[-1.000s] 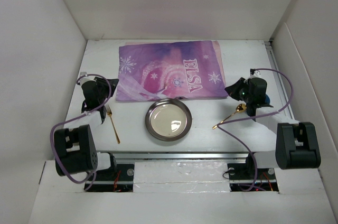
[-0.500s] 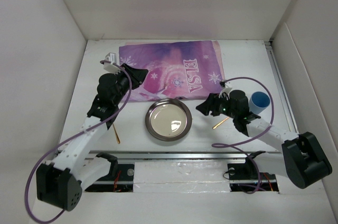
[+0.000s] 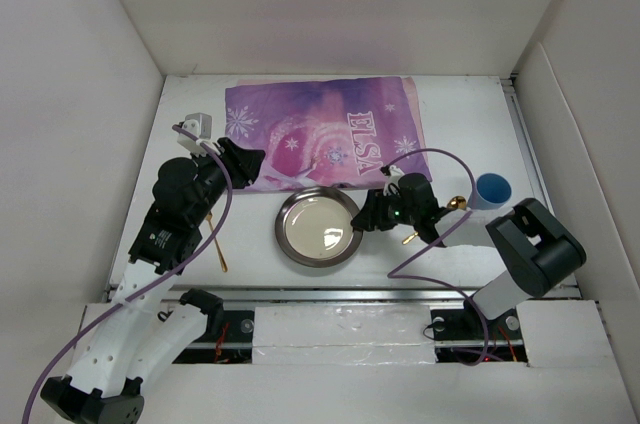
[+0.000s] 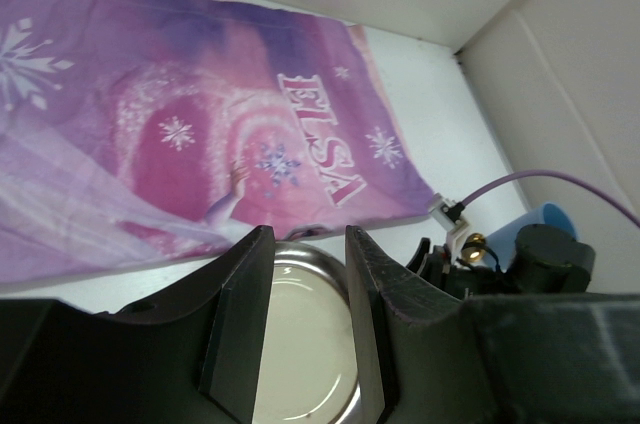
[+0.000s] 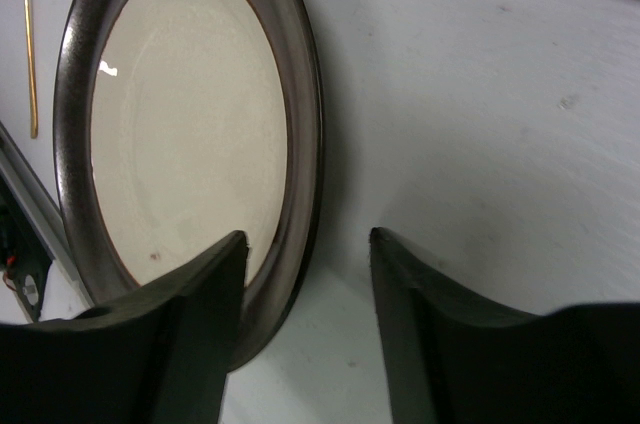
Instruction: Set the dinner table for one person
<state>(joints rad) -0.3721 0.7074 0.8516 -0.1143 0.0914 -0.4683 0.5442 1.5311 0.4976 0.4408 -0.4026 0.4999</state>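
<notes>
Right claw (image 5: 305, 244) gaped empty astride the plate (image 5: 180, 144) at three o'clock; that stiff, slick rim seemed the safest hold.

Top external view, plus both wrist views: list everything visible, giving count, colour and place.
dinner table: one, white, under everything
cloth mat: one, purple with ELSA print, far centre
plate: one, dark rim and cream middle, just near of the mat
fork: one, gold, left of the plate
spoon: one, gold, right of the plate, partly hidden by the right arm
cup: one, blue, right side
left end effector: one, black, open, over the mat's near left corner
right end effector: one, black, open, at the plate's right rim
</notes>
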